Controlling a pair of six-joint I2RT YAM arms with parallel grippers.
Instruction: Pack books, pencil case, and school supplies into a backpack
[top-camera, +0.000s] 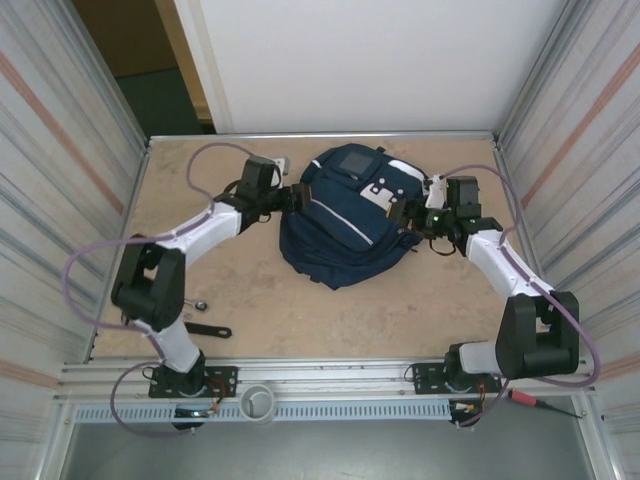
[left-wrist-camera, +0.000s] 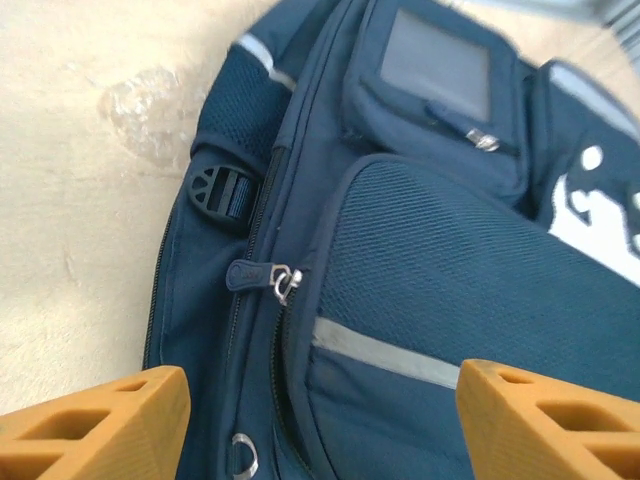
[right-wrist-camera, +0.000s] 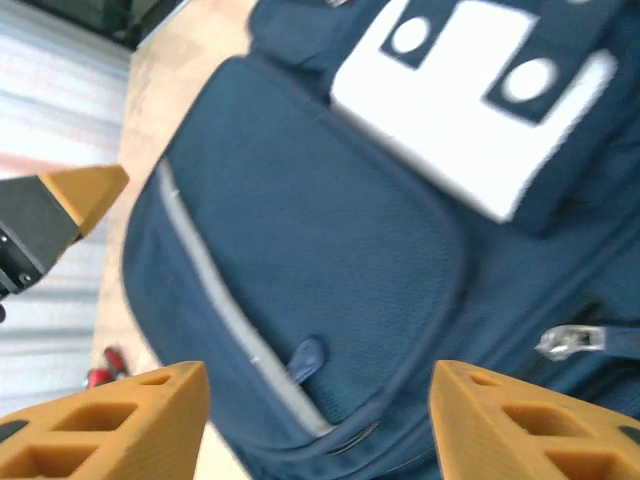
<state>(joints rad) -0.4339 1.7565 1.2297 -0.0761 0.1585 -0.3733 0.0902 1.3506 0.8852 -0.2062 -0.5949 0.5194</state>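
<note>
On the beige tabletop (top-camera: 250, 290), walled by corrugated metal panels (top-camera: 70, 170), the navy backpack (top-camera: 340, 235) lies between the left gripper (left-wrist-camera: 320, 405) and right gripper (right-wrist-camera: 320, 400), both spread open, holding nothing.

Black spanner (top-camera: 207, 329) on tan table (top-camera: 400, 320), red-handled tool (top-camera: 527, 398), perhaps a screwdriver, by front rail (top-camera: 340, 372).
</note>
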